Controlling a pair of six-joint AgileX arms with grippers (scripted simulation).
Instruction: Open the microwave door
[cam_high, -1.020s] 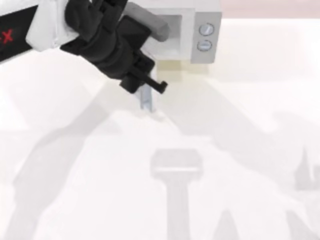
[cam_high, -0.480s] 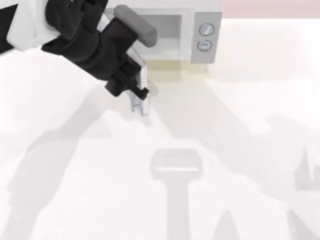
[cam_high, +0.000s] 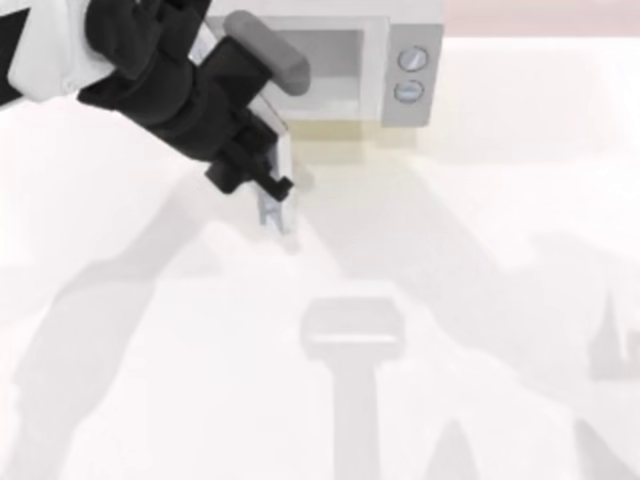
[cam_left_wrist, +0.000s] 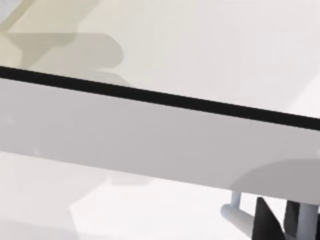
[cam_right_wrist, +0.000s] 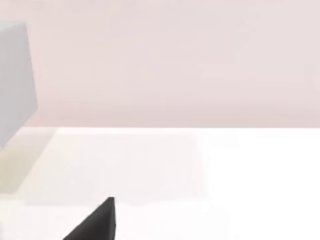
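Note:
The light-grey microwave stands at the table's back edge, its pale interior exposed. The microwave door is swung out toward the front, edge-on in the top view. My left gripper is shut on the door's thin handle at the free edge. In the left wrist view the door fills the middle as a grey band with a black strip. There the handle bar runs between the dark fingers of my left gripper. Only a dark corner of my right gripper shows.
The knob panel with two round knobs is on the microwave's right side. The white table carries only arm shadows. In the right wrist view a grey side of the microwave sits off to one side. My right arm is outside the top view.
My left gripper has moved left with the handle, swinging the door wider open. Most of that motion came in the first half second; since then it has barely shifted.

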